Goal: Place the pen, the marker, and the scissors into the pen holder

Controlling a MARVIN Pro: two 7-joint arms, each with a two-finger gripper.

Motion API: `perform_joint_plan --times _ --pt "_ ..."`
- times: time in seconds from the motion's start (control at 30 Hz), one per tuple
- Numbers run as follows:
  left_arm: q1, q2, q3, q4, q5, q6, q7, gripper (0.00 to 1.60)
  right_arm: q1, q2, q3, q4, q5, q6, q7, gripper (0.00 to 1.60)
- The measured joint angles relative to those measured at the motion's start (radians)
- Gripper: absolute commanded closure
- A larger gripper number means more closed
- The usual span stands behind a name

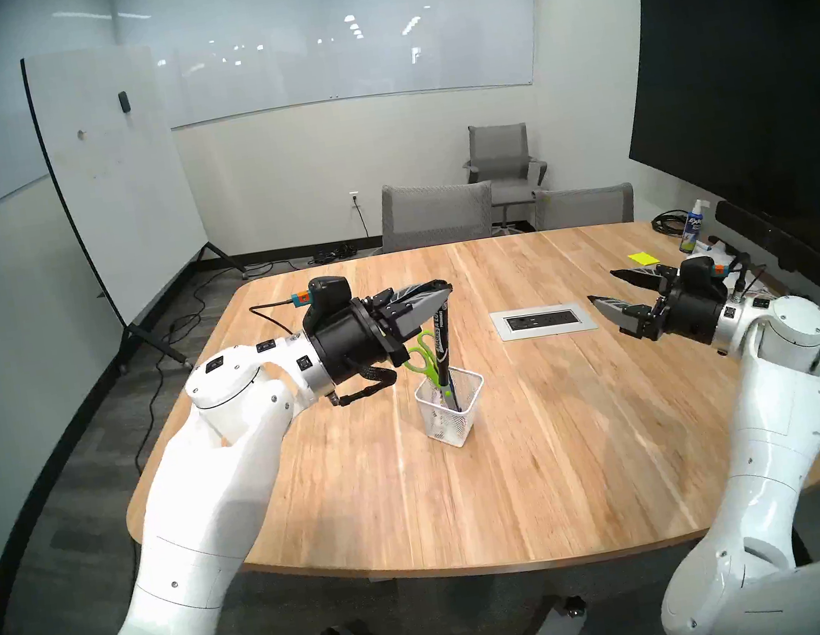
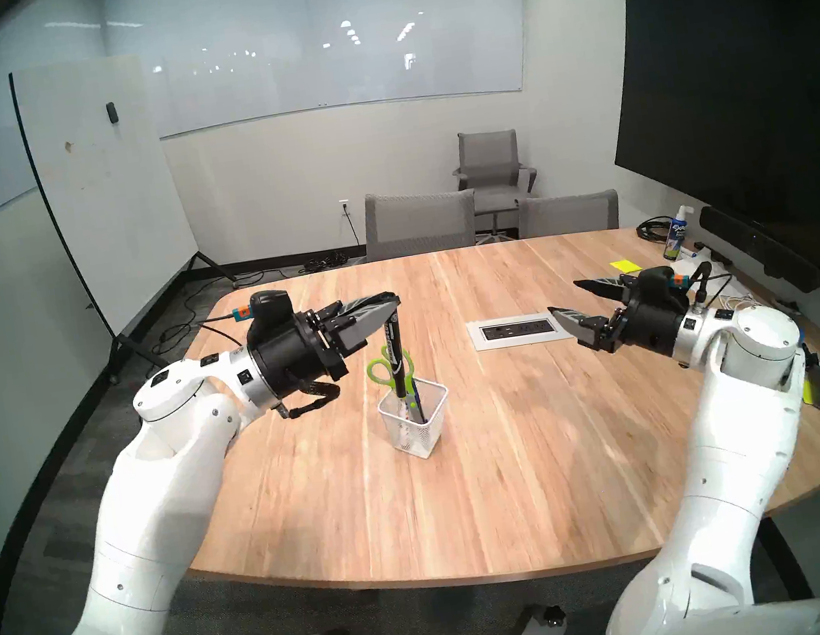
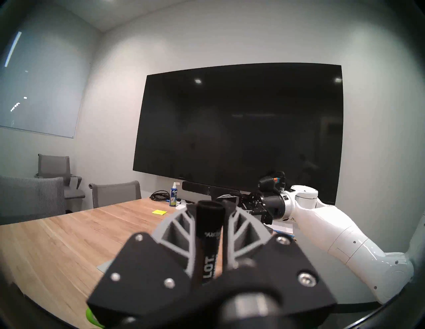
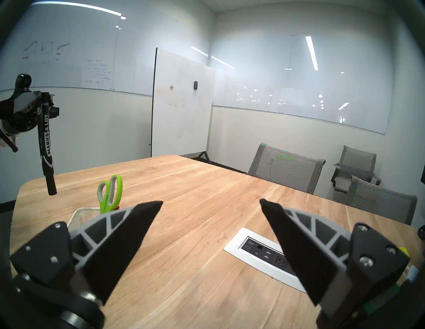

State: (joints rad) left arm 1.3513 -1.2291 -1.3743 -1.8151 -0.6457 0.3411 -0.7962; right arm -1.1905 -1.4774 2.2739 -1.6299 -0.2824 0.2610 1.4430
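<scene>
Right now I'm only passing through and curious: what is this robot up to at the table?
It is tidying stationery into a white mesh pen holder. The left gripper grips a black marker by its top end, hanging it over the holder. The green-handled scissors already stand inside. The right gripper waits open and empty off to the side.

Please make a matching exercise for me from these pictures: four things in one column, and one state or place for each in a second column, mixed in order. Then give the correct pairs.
Things:
1. marker
2. scissors
3. left hand
4. right hand

States or places:
A. open, holding nothing
B. standing in the pen holder, green handles up
C. shut on the top end of a black thing
D. hanging almost upright above the pen holder

Pairs: 1-D, 2-B, 3-C, 4-A
</scene>
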Motion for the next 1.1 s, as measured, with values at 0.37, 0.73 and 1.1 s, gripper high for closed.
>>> perform_joint_plan --times 0.37,0.73,1.1 --pt "0.014 -0.001 -0.01 0.086 0.039 -0.053 0.001 1.6 0.0 0.0 0.0 0.0 0.0 0.0 0.0 0.0" --pt "0.012 -0.012 -0.003 0.123 0.042 -0.083 -0.012 1.6 0.0 0.0 0.0 0.0 0.0 0.0 0.0 0.0" --pt "0.006 -0.022 0.018 0.145 0.048 -0.099 -0.013 1.6 0.0 0.0 0.0 0.0 0.0 0.0 0.0 0.0"
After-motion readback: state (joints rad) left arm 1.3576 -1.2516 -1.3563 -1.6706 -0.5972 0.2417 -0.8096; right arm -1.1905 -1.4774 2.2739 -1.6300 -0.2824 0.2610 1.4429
